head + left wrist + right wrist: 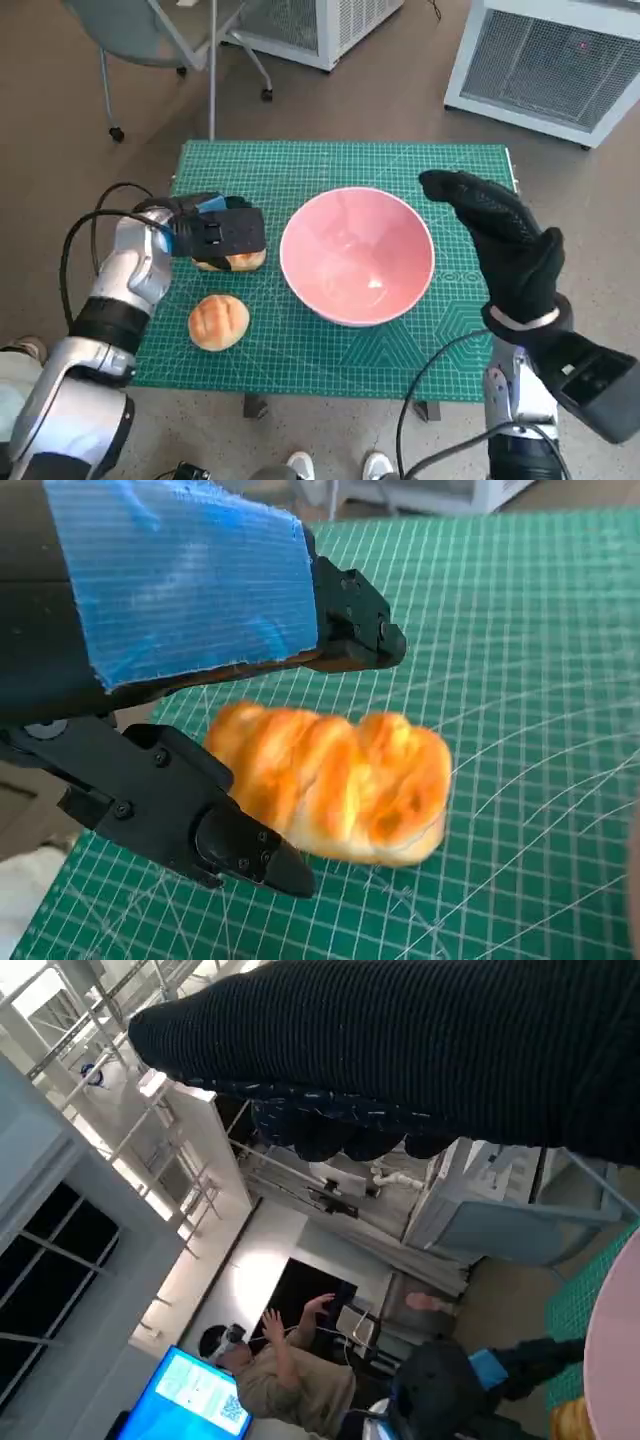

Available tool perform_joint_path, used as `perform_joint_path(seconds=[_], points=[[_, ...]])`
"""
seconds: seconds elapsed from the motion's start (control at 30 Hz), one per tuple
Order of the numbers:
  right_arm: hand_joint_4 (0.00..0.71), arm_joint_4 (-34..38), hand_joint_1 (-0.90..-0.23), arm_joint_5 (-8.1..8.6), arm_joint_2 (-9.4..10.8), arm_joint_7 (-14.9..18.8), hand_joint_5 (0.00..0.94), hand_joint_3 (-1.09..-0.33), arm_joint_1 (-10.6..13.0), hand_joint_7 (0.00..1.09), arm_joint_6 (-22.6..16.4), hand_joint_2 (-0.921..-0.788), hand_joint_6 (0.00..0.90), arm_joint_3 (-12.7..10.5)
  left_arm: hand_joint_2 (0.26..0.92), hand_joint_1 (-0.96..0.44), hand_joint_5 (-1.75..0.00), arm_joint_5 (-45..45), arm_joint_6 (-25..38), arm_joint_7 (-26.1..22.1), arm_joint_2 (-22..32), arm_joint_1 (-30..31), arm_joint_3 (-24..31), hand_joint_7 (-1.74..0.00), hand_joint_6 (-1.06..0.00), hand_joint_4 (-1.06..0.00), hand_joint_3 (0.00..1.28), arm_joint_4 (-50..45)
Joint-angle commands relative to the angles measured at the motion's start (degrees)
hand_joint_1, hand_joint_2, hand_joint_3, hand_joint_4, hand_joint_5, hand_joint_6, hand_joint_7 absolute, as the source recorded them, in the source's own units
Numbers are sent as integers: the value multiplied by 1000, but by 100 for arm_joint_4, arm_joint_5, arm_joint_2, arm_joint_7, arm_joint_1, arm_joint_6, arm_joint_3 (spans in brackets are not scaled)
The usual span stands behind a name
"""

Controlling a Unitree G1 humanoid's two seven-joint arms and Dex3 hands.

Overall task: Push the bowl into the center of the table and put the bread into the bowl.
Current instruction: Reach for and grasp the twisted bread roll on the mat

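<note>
Blue-taped left hand (180,590) brackets the braided bread (335,785) without yet clamping it, its fingers (240,850) spread. Pink bowl (357,255) already sits mid-surface (pushing looks done); gloved right hand (500,245) hovers open beside it.

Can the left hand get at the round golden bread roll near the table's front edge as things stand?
Probably not at once: the left hand has its fingers round the long twisted bread loaf. The round golden bread roll lies close by on the green mat with nothing over it.
</note>
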Motion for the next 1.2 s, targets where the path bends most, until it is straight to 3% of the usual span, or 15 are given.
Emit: perform_joint_path(seconds=[0.03,0.23,0.3,0.33,0.37,0.47,0.57,0.63,0.73,0.87,1.2], points=[[2,-29,-651,15,-24,-24,0,-695,153,320,98,-921,-1,12,720,-227,-4,64,-13,117,-101,-195,-75,-15,-388,-182,1,291],[2,-109,-652,29,-39,-16,0,-696,185,320,135,-921,-1,17,737,-137,-30,129,-138,461,-217,-224,-188,-32,-457,-287,7,589],[2,-132,-652,27,-42,-16,0,-697,194,320,146,-921,-1,16,751,-104,-54,187,-250,679,-240,-209,-248,-36,-493,-386,11,690],[2,-143,-652,28,-43,-15,0,-697,199,320,150,-921,-1,15,765,-73,-100,217,-308,784,-246,-199,-278,-48,-538,-510,15,732],[1,-156,-652,31,-46,-12,0,-697,207,320,155,-921,-1,14,771,-62,-124,266,-367,917,-254,-186,-323,-47,-557,-551,15,779],[1,-186,-652,38,-49,-8,0,-698,225,320,165,-921,-1,13,872,230,-858,378,-495,1195,-268,-174,-423,-83,-678,-647,44,889],[1,-158,-652,71,-54,14,0,-698,207,320,172,-921,-1,-2,905,328,-1088,499,-645,1488,-276,-170,-536,-236,-765,-693,42,1000],[1,-147,-652,84,-55,24,0,-698,201,320,172,-921,-1,-5,911,169,-1167,573,-717,1638,-287,-180,-597,-594,-721,-715,42,1072],[1,-155,-650,84,-52,28,0,-697,210,320,163,-921,-1,1,909,56,-1197,646,-789,1781,-304,-203,-669,-858,-728,-717,36,1163],[1,-145,-647,80,-48,31,1,-697,207,321,154,-921,-1,7,904,13,-1132,655,-891,1831,-295,-229,-697,-1031,-743,-715,33,1235],[0,-143,-644,109,-45,54,0,-699,213,319,146,-921,-1,3,913,1,-1088,581,-988,1791,-241,-287,-616,-1131,-705,-725,27,1220]])
